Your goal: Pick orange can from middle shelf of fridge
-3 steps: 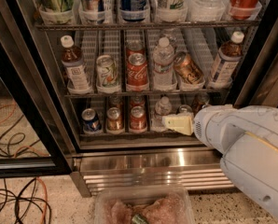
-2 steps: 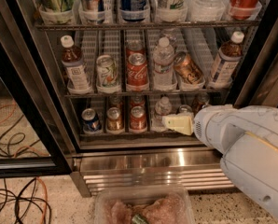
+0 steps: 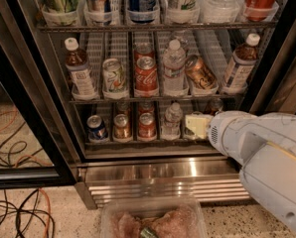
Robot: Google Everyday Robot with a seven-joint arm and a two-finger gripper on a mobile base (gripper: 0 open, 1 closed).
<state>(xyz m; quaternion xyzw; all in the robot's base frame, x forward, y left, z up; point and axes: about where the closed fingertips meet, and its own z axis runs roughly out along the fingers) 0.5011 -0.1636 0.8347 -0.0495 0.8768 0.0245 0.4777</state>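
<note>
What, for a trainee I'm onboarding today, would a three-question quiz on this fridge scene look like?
1. Short answer: what stands just left of the orange can on the middle shelf?
2. True or false: the orange can stands upright.
3. Pick one: the gripper is in the fridge level with A) the top rack, B) the middle shelf, C) the lowest rack.

Key
1. A clear white-capped bottle.
2. False: it leans at a tilt.
3. C.
</note>
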